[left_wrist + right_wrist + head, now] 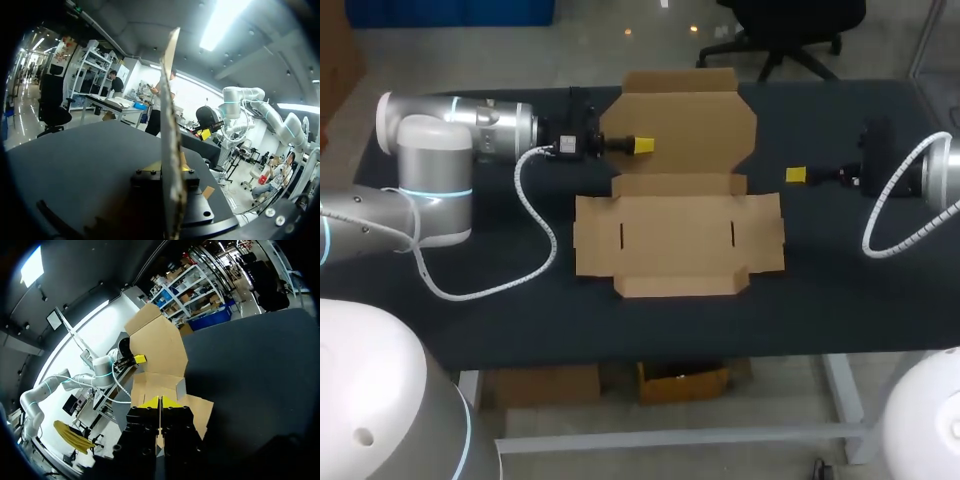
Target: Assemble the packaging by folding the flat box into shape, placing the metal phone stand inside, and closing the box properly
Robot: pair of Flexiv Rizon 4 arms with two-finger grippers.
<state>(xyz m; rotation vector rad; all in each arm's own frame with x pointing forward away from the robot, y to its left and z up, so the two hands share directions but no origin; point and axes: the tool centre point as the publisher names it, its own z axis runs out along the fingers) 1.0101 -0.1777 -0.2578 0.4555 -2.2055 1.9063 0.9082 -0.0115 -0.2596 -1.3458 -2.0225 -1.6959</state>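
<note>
The brown cardboard box (675,245) lies unfolded in the middle of the table, its lid panel (685,125) tilted up at the back. My left gripper (642,146) is shut on that lid panel from the left. In the left wrist view the cardboard (170,125) stands edge-on between the fingers. My right gripper (796,176) is shut on nothing, just off the box's right side and apart from it. In the right wrist view its joined yellow tips (160,402) point at the box (157,342), with my left gripper (137,359) beyond. No metal phone stand shows in any view.
The dark table (840,290) has bare surface in front of and to the right of the box. My left arm's white coiled cable (535,215) loops over the table at the left, and the right arm's cable (895,215) hangs at the right.
</note>
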